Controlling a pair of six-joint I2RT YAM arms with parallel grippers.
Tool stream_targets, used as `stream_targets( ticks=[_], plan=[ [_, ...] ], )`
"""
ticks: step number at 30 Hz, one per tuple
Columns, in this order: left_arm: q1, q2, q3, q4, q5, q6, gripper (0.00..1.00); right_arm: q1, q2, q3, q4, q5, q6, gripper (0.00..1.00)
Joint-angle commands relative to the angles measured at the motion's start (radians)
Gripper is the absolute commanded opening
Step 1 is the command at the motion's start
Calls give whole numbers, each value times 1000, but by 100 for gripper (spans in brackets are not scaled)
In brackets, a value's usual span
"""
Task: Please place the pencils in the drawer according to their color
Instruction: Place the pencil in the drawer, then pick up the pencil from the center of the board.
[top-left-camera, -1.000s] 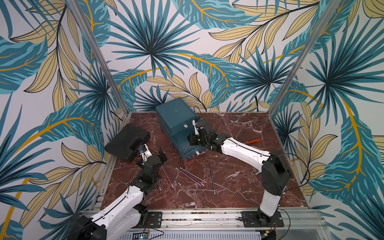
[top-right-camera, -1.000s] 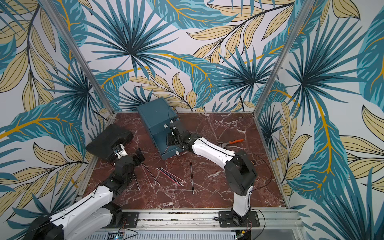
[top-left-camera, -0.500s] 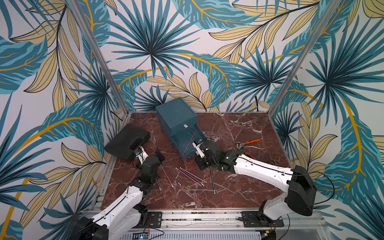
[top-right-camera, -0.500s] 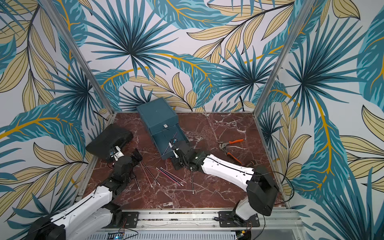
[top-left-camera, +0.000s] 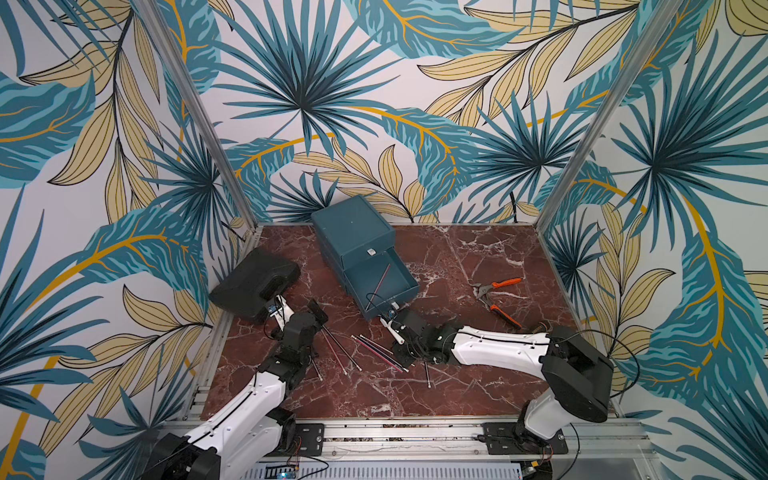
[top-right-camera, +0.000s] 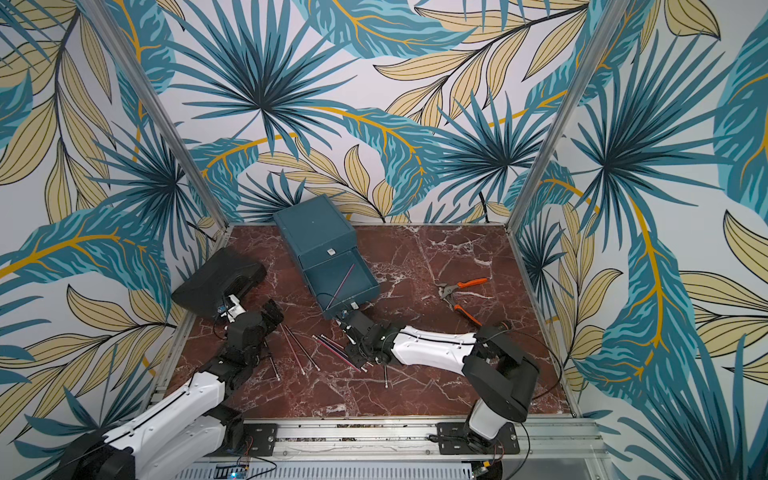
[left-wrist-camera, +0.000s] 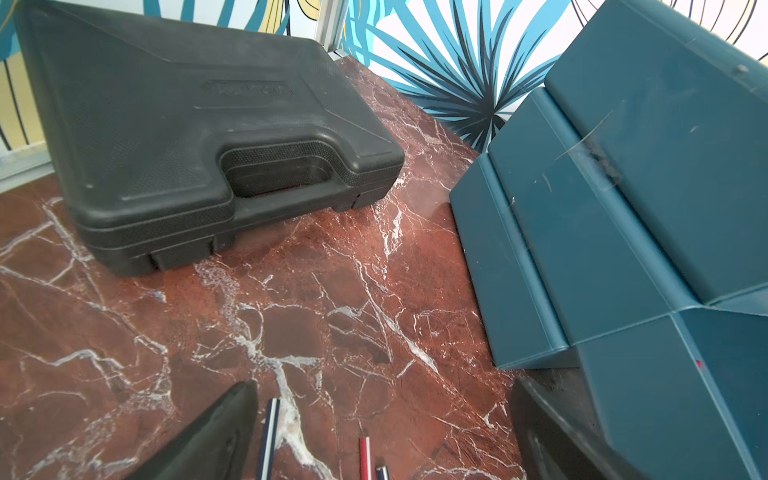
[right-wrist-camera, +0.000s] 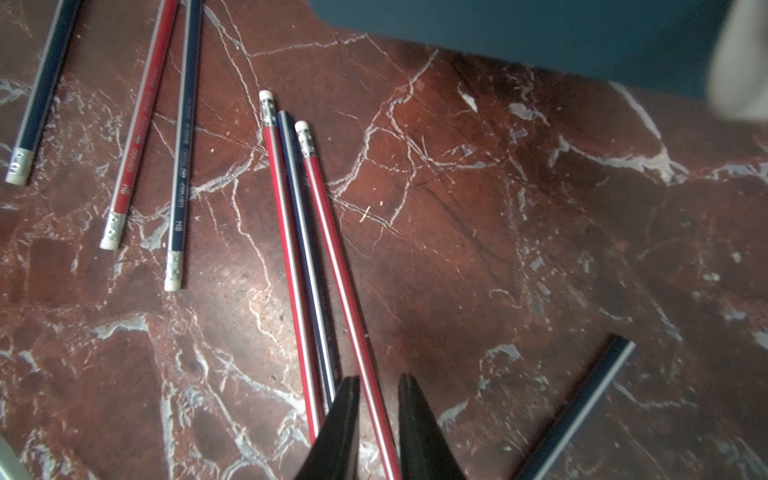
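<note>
While my left gripper hangs with fingers wide apart, my right gripper straddles a red pencil at six o'clock of the drawer; whether it is clamped I cannot tell.

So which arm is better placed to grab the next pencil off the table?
Probably right: the right fingers straddle a red pencil lying near the open drawer. The left fingers, wide open, hover near pencils too, but beside the black case, farther from the drawer.

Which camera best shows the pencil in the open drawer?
The top views: both look into the open drawer at the pencil. The left wrist view shows only the chest from outside; the right, a blurred edge.
</note>
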Motion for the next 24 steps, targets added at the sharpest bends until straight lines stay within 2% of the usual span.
stream_targets(
  ticks=[1, 24],
  plan=[
    [10, 6, -12, 10, 7, -4, 100, 12, 36, -26, 69, -7, -35, 21],
    [17, 24, -14, 25, 16, -10, 100, 20, 147, 11, 50, 22, -51, 22]
  ],
)
